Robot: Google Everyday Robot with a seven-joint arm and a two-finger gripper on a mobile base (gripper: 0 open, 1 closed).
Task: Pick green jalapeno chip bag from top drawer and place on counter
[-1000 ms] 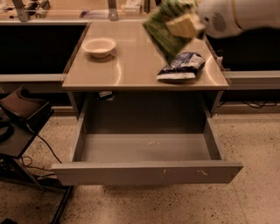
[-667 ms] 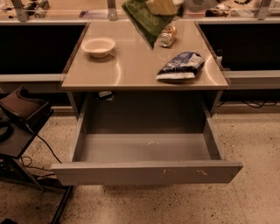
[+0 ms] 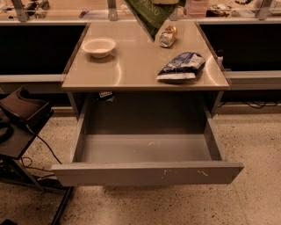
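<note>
Bag held above the back of the surface

A bowl (image 3: pixel 99 46) sits near the surface's (image 3: pixel 131 66) back-left corner. At the back edge the bag (image 3: pixel 151 15) hangs from the hand (image 3: pixel 164 1), which is closed on its top. A can (image 3: pixel 168 36) lies just right. A blue bag (image 3: pixel 182 67) lies near the front-right corner. The drawer (image 3: pixel 147 173) stands open below.

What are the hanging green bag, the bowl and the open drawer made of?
The green jalapeno chip bag, hanging below the gripper at the top edge: probably foil or plastic film, creased. The bowl: pale, matte, perhaps paper or plastic. The top drawer: grey painted metal, seemingly, with scuffs.
</note>
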